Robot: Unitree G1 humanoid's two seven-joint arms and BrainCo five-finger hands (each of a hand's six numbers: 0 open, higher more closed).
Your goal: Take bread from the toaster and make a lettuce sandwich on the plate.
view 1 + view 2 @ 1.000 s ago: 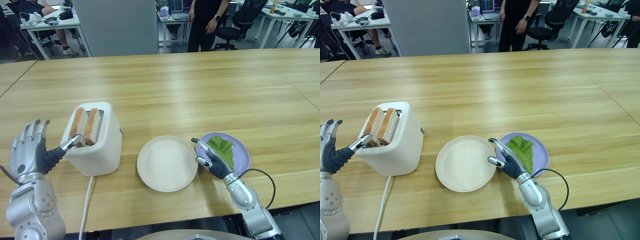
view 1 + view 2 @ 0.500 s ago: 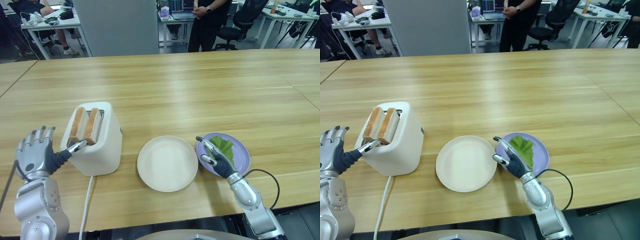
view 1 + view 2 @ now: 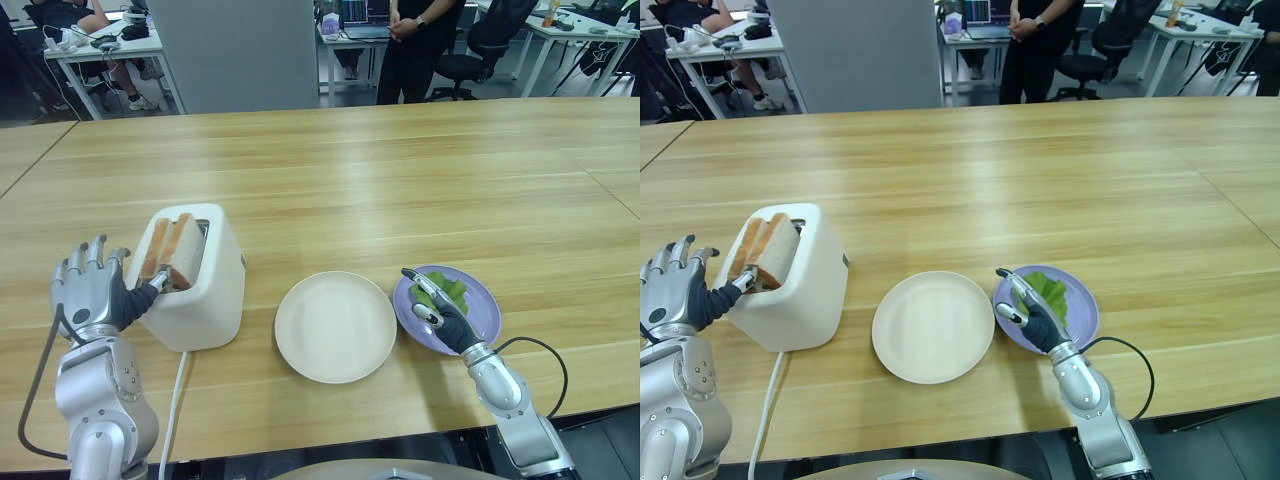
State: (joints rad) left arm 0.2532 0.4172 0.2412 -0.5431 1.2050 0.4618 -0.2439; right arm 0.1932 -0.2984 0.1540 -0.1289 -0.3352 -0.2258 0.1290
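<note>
A white toaster (image 3: 200,295) stands at the left of the wooden table with two slices of bread (image 3: 170,252) sticking out of its slots, leaning together. My left hand (image 3: 92,296) is just left of the toaster, fingers spread upward, its thumb tip touching the near slice. A bare cream plate (image 3: 335,326) lies at the middle front. To its right is a purple plate (image 3: 482,295) with a lettuce leaf (image 3: 448,290) on it. My right hand (image 3: 438,314) hovers over the purple plate's near left part, fingers extended, holding nothing.
The toaster's white cord (image 3: 172,405) runs off the table's front edge. A black cable (image 3: 545,355) loops beside my right forearm. Bare wood stretches behind the plates. Desks, chairs and a standing person are beyond the far edge.
My left hand has moved in closer to the toaster and the slices now lean together. My right hand has shifted right, from the purple plate's left edge to slightly further over the plate.
</note>
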